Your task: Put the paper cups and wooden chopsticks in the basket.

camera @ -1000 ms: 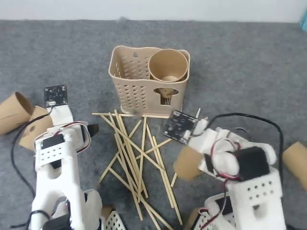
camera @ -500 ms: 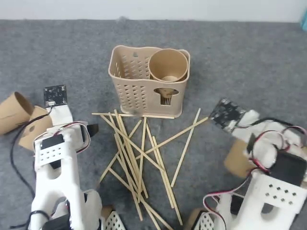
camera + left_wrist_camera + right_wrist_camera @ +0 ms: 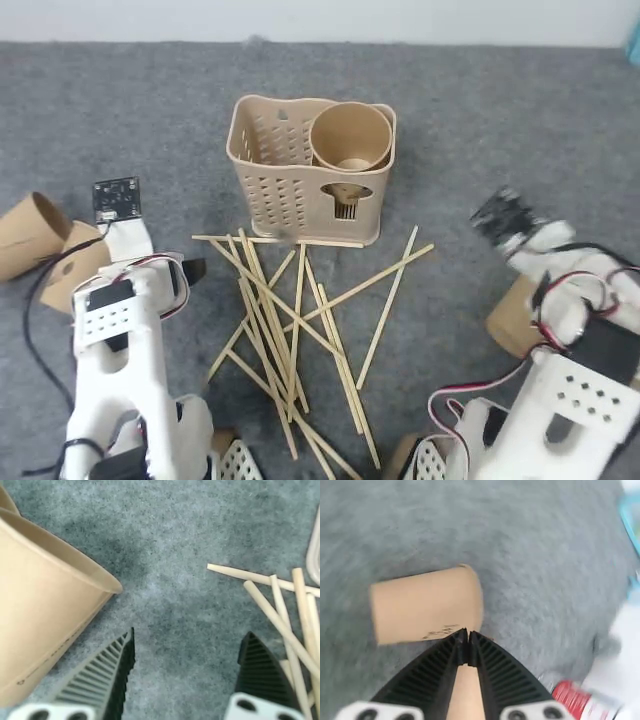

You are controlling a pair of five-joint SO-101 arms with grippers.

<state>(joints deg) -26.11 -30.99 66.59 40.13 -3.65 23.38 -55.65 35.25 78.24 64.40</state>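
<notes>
Grey carpet [image 3: 520,120] under basket [image 3: 280,185], scattered chopsticks [image 3: 297,300]; pale wall [image 3: 320,18] behind.

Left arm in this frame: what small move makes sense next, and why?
Probably shift the left gripper sideways toward the cup lying beside it, then close on its rim. Its jaws stand open over bare carpet, holding nothing, with the cup close on one side and the chopsticks on the other. The cup looks like the easier grab.

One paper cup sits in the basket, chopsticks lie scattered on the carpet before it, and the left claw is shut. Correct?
No: the left claw is open, its jaws well apart, per the left wrist view. The rest holds.
</notes>
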